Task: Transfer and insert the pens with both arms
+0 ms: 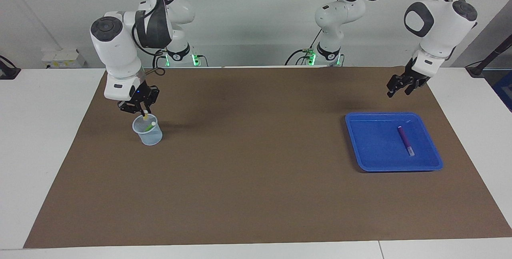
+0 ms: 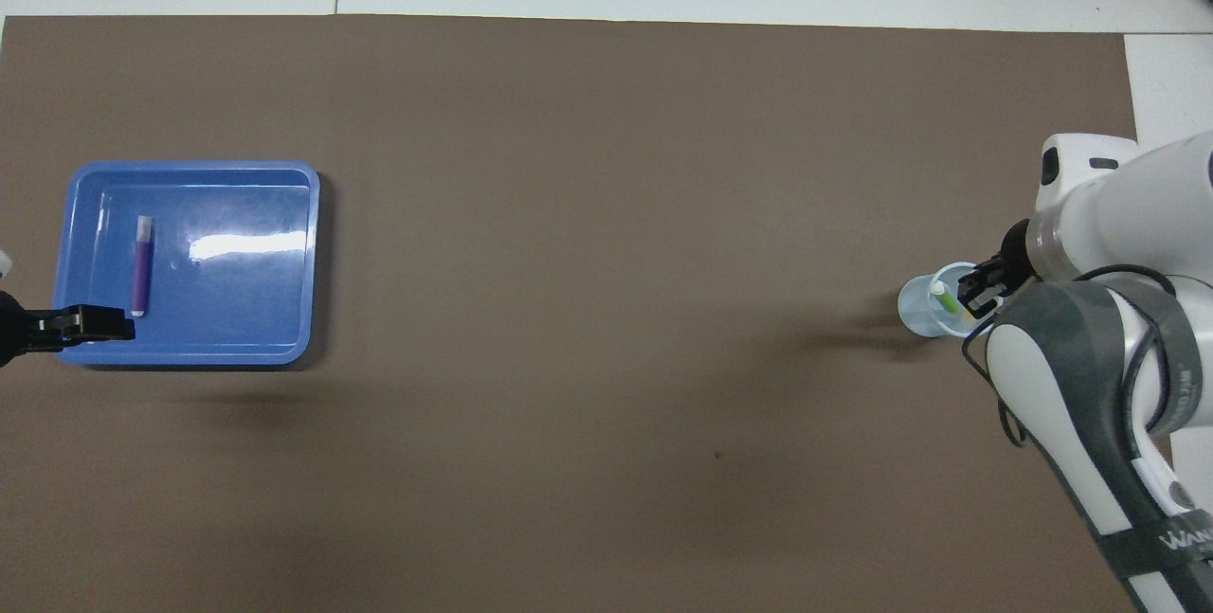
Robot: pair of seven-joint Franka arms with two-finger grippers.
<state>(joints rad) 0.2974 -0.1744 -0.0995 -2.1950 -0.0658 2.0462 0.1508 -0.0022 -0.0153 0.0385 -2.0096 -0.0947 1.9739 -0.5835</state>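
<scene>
Right tool [image 1: 142, 111] pinching yellow pen [image 1: 145, 117] over cup [image 1: 148, 132], left tool [image 1: 401, 89] spread

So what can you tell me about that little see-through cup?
The cup is small, pale bluish and translucent, likely plastic, tapering toward its base. It stands upright on the brown mat at the right arm's end. A green pen leans inside it. The right gripper holds a yellow pen at its mouth.

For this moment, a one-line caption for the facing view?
Right gripper lowers yellow pen into cup; purple pen waits in tray.
</scene>
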